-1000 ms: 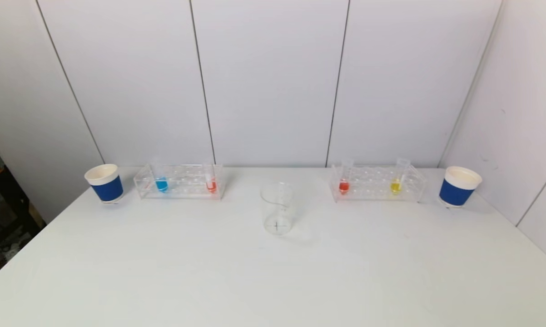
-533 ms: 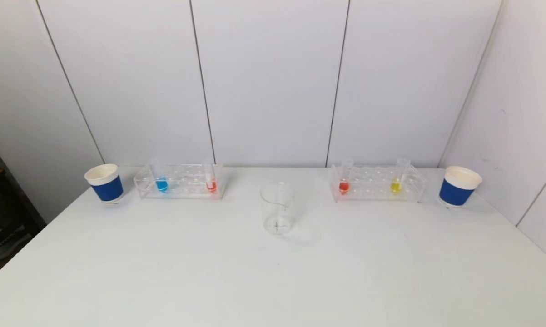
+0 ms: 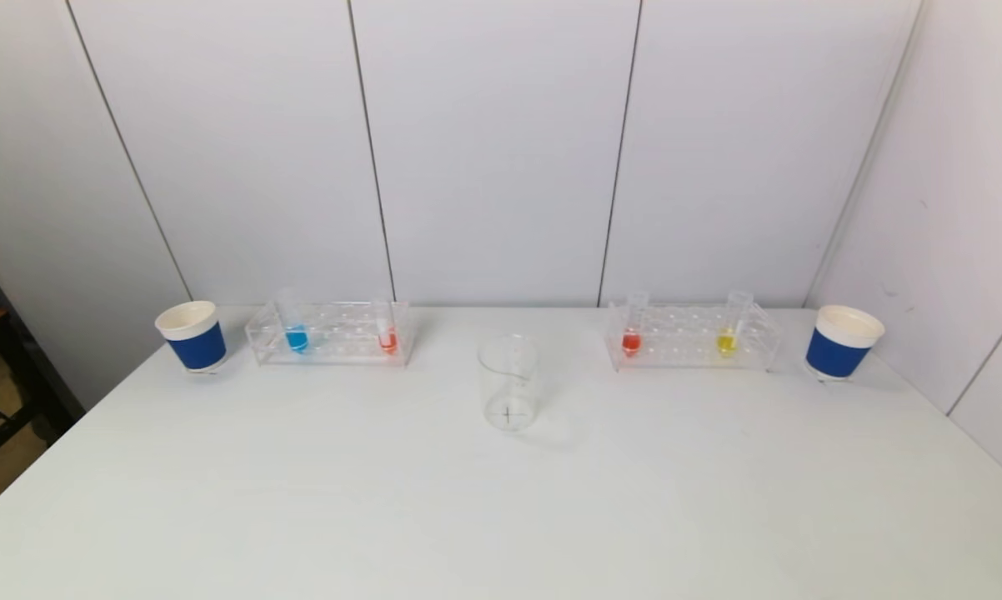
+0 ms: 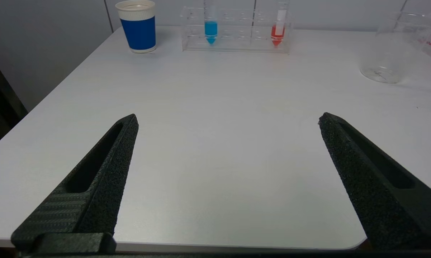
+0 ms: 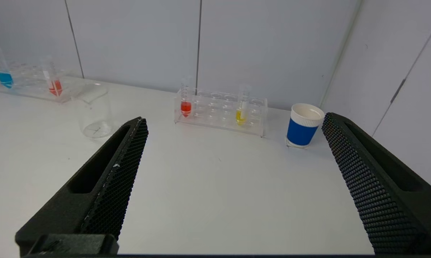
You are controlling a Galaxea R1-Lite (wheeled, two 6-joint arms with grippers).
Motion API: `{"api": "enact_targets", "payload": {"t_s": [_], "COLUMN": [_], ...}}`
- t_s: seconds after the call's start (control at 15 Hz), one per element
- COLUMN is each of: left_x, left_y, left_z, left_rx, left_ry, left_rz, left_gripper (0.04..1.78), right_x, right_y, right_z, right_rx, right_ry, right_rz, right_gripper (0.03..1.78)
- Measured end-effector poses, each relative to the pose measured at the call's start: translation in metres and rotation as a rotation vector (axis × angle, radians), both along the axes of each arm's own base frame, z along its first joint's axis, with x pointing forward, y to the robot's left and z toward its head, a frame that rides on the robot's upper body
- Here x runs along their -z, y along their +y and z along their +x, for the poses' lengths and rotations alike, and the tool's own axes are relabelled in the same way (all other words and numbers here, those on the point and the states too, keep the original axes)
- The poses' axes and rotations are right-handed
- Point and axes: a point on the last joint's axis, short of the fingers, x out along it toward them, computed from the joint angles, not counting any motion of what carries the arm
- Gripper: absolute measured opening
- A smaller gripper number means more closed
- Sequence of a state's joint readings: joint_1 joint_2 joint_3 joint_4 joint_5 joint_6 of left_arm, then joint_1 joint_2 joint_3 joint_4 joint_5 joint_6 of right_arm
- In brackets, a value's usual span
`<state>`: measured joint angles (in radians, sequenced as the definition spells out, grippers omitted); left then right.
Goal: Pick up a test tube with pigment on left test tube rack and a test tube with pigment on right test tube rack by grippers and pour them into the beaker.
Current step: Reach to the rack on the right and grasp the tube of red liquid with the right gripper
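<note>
A clear left test tube rack [image 3: 330,333] [image 4: 237,32] at the table's back holds a blue-filled tube [image 3: 296,337] [image 4: 211,30] and a red-filled tube [image 3: 388,340] [image 4: 277,34]. The clear right test tube rack [image 3: 691,337] [image 5: 221,113] holds a red tube [image 3: 631,340] [image 5: 185,107] and a yellow tube [image 3: 726,342] [image 5: 240,116]. The empty glass beaker [image 3: 508,382] [image 4: 387,50] [image 5: 93,114] stands between the racks. My left gripper [image 4: 228,120] is open at the near table edge, holding nothing. My right gripper [image 5: 233,120] is likewise open and holding nothing. Neither arm shows in the head view.
A blue paper cup [image 3: 192,335] [image 4: 138,25] stands left of the left rack, another blue cup [image 3: 843,342] [image 5: 304,125] right of the right rack. White wall panels close behind the racks. The table's left edge drops off beside a dark frame [image 3: 1,417].
Nothing on the table has moved; only the floor area past the table's left edge looks different.
</note>
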<state>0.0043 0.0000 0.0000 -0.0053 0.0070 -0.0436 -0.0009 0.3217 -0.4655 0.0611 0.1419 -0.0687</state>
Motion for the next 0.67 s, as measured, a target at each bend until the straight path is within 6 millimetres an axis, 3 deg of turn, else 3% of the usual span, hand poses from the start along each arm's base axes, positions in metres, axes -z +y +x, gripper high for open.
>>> {"api": "enact_targets", "payload": {"t_s": [0.27,0.67], "left_x": [0.0,0.0], "left_y": [0.0,0.0], "left_z": [0.0,0.0], "left_rx": [0.0,0.0], "left_ry": [0.0,0.0], "left_rz": [-0.001,0.0], "left_gripper": [1.76,1.76], "right_x": [-0.021,-0.027], "right_y": [0.001,0.005], "right_z": [0.031,0.074], "right_rx": [-0.069,-0.207], "right_ry": [-0.003,0.082], "right_rz": [-0.004,-0.006], "right_gripper": [1.77,1.77]}}
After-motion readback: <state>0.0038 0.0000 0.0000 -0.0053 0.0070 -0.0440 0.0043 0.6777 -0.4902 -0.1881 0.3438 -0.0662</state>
